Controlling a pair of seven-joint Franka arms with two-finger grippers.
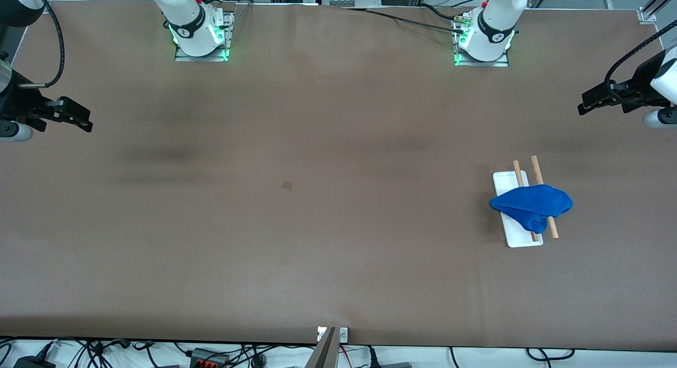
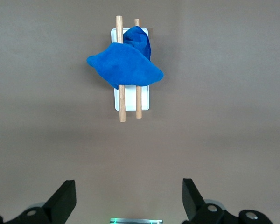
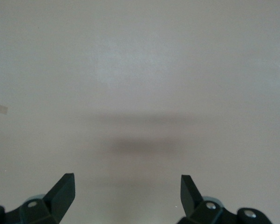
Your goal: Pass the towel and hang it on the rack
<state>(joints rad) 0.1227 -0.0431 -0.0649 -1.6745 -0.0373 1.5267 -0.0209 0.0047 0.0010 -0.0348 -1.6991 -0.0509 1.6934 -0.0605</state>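
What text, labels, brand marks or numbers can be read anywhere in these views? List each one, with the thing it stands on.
None can be read.
The towel and the rack: plain, no print.
The table: one small dark square patch, no writing on it.
The round emblems on the arm bases: too small to read.
The left gripper and the right gripper: no markings visible.

I see a plain bright blue soft cloth towel [image 1: 531,205], a white tray rack [image 1: 523,240] with pale wooden rods, and a brown table [image 1: 317,225].
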